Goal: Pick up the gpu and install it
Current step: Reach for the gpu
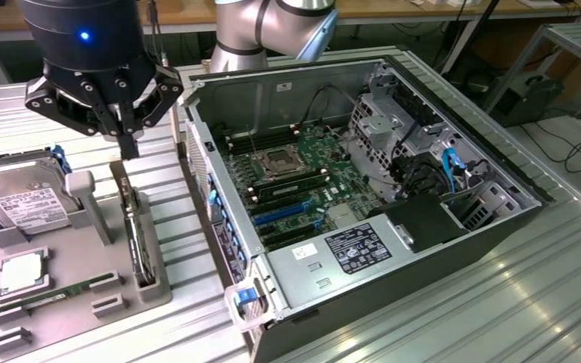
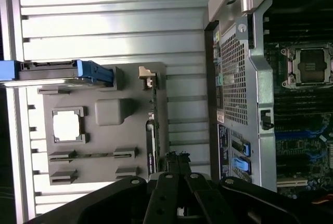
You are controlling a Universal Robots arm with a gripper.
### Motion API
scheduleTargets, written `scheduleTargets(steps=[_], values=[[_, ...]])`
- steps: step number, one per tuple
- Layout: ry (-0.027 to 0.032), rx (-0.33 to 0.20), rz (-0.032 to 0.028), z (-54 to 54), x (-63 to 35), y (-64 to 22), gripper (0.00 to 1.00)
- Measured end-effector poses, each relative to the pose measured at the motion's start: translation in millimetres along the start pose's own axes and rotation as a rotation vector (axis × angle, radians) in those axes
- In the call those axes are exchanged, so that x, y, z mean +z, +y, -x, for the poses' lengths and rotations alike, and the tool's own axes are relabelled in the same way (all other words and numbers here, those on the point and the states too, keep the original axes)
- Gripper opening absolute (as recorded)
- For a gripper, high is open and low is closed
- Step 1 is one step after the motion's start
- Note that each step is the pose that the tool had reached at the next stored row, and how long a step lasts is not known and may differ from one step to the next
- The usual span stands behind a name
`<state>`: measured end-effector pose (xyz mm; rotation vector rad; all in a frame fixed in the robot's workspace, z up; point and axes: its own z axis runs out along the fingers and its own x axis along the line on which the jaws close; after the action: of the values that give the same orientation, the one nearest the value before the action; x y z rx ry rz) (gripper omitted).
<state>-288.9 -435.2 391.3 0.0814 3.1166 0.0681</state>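
The gpu [image 1: 135,227] stands on edge, thin and dark, in a slot of the grey holder tray [image 1: 119,302] to the exterior view's left of the computer case. My gripper [image 1: 129,144] hangs just above the card's far end with its fingers shut together and nothing between them. In the wrist view the gpu [image 2: 152,125] runs as a dark strip along the tray's edge nearest the case, and the gripper [image 2: 177,157] is close to one end of it. The open case shows its motherboard [image 1: 301,181] with blue card slots [image 1: 281,215].
On the tray sit a silver hard drive [image 1: 23,200] with a white label, a processor [image 1: 23,274] and a narrow green RAM stick [image 1: 58,293]. The case wall [image 1: 202,174] rises right beside the tray. Everything rests on a ribbed metal table [image 1: 532,302].
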Motion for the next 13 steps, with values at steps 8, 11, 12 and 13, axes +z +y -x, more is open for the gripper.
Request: scheduleTargets(steps=[8,11,12,13], values=[[0.0001,-0.001,0.0000,-8.7,-0.2,-2.4,0.11],[0.0001,-0.001,0.0000,-12.1,-0.2,-3.1,0.11],[0.0001,-0.001,0.0000,-13.2,-0.1,-3.3,0.11],[0.0001,-0.001,-0.0001,-14.6,-0.2,-3.5,0.11]])
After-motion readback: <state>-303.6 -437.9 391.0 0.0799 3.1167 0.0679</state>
